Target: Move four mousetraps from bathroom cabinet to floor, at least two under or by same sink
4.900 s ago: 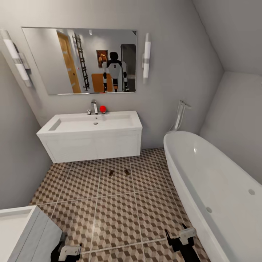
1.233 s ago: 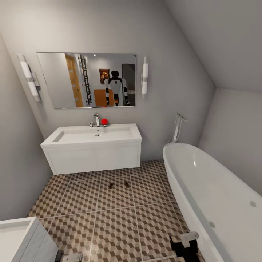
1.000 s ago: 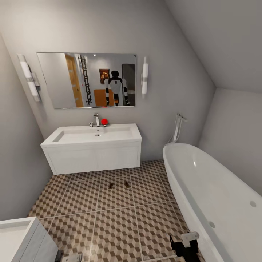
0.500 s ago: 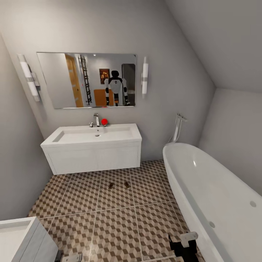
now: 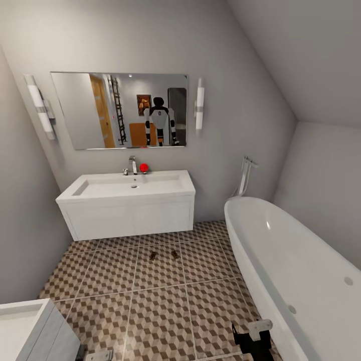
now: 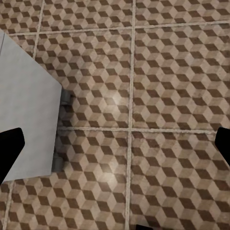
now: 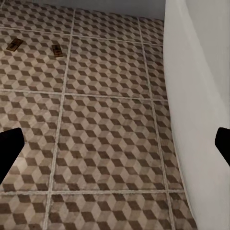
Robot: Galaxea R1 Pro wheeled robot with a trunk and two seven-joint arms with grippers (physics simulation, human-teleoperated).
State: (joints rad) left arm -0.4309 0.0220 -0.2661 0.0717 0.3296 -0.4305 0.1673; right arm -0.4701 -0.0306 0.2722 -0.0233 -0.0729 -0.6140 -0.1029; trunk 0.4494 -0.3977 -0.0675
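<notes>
Two small flat brown wooden mousetraps lie on the bathroom floor [image 5: 150, 311] of large cube-patterned brown, beige and white tiles, one [image 5: 153, 255] just beside the other [image 5: 174, 254], both on the tiles a little in front of the white wall-hung sink vanity [image 5: 128, 203] and apart from it; in the right wrist view the same two traps [image 7: 15, 45] [image 7: 58, 50] rest near each other, well apart from the white oval bathtub [image 5: 301, 271] wall; a chrome tap [image 5: 132, 164] and a small red ball [image 5: 144, 168] stand at the sink's back edge; a wide rectangular mirror [image 5: 120, 110] above reflects the robot and an orange-brown wooden cabinet [image 5: 136, 134] behind it; the right gripper [image 5: 253, 335] hangs low beside the tub, its black fingers spread wide apart at the edges of its wrist view; the left gripper [image 5: 98, 355] sits low near a second white vanity [image 5: 30, 331], fingers likewise apart, nothing between them.
</notes>
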